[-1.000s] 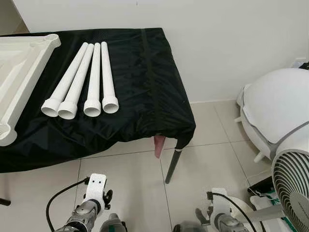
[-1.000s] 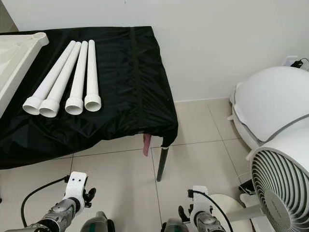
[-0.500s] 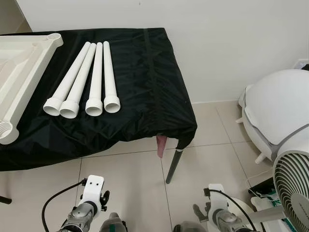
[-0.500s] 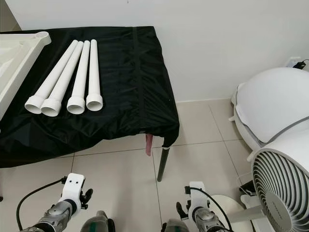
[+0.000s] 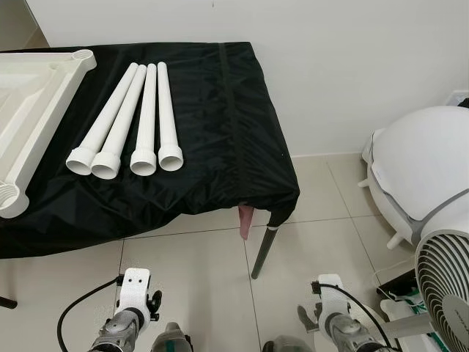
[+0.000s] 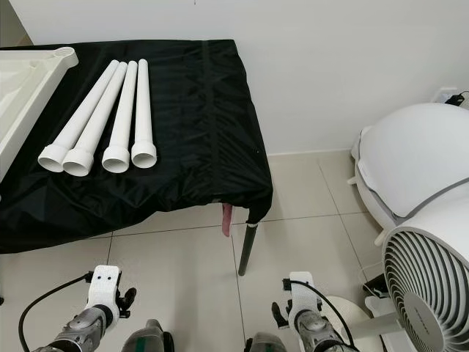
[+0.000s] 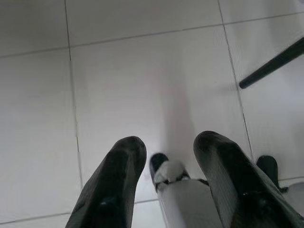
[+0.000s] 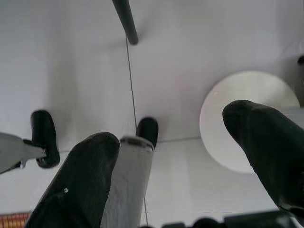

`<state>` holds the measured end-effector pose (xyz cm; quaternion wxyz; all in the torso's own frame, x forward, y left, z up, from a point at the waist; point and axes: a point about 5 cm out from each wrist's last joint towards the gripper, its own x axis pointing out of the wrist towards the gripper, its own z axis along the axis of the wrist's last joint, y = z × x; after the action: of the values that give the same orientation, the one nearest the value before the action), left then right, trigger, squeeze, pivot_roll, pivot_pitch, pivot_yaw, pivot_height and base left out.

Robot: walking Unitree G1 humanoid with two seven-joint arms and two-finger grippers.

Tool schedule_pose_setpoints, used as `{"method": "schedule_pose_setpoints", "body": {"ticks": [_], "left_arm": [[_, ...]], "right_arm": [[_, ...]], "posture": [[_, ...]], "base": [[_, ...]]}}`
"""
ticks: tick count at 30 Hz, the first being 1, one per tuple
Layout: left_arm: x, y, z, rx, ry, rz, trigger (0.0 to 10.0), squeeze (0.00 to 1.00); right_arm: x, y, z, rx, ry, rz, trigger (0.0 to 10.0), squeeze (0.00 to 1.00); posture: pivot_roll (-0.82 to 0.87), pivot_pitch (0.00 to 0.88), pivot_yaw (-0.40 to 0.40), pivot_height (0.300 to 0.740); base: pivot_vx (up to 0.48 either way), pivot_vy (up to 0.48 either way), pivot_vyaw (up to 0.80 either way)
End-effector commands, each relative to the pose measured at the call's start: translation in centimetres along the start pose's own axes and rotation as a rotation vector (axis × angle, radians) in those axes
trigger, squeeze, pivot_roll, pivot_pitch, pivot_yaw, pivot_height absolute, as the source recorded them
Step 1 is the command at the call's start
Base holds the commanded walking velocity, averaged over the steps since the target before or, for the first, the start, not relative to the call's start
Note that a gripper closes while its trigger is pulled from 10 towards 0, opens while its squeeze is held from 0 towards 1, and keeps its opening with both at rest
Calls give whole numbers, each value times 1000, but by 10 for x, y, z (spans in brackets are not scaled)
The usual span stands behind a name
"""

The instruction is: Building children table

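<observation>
Four smooth white tubular legs [image 5: 126, 121] lie parallel on black-draped table [image 5: 242, 147], ribbed tabletop [image 5: 29, 110] far left. Left gripper [image 7: 168, 156] and right gripper [image 8: 180, 142] hang spread, apparently empty, above glossy floor tiles [image 7: 142, 71].

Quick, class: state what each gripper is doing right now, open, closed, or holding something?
Left gripper: open, holding nothing, hanging low over the pale tiled floor.
Right gripper: open, holding nothing, also hanging above the floor.
</observation>
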<state>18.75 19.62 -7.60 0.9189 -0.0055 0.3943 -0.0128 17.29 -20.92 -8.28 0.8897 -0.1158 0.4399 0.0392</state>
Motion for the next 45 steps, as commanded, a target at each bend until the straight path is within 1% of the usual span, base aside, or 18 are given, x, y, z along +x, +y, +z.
{"method": "schedule_pose_setpoints", "body": {"ticks": [1, 9, 17, 23, 24, 26, 29, 45], "left_arm": [[-2, -2, -7, -27, 28, -1, 10000, 0], [-2, -1, -11, -35, 47, 14, 10000, 0], [-3, 2, -13, -70, 59, 35, 10000, 0], [-4, 3, -15, -75, 70, 41, 10000, 0], [-5, 6, -19, -84, 88, 54, 10000, 0], [-5, 6, -19, -84, 88, 54, 10000, 0], [-8, 10, -25, -96, 116, 72, 10000, 0], [-7, 6, -26, -88, 123, 67, 10000, 0]], "right_arm": [[-1, 1, -6, 26, 24, -5, 10000, 0], [-2, 0, -8, 36, 30, -11, 10000, 0], [-2, 1, -9, 35, 32, -16, 10000, 0], [-2, 2, -9, 36, 32, -17, 10000, 0], [-2, 2, -11, 40, 36, -17, 10000, 0], [-2, 2, -11, 40, 36, -17, 10000, 0], [-3, 3, -15, 44, 48, -14, 10000, 0], [-4, 1, -17, 31, 63, -13, 10000, 0]], "posture": [[-18, 0, 17, 740], [-19, 0, 20, 740], [-22, 0, 21, 740], [-23, 0, 20, 740], [-29, 0, 24, 740], [-29, 0, 24, 740], [-27, 0, 21, 740], [-28, 0, 14, 740]], "base": [[0, 0, 0], [0, 0, 0], [0, 0, 0], [0, 0, 0], [0, 382, 0], [0, 382, 0], [0, 379, 0], [0, 402, 0]]}}
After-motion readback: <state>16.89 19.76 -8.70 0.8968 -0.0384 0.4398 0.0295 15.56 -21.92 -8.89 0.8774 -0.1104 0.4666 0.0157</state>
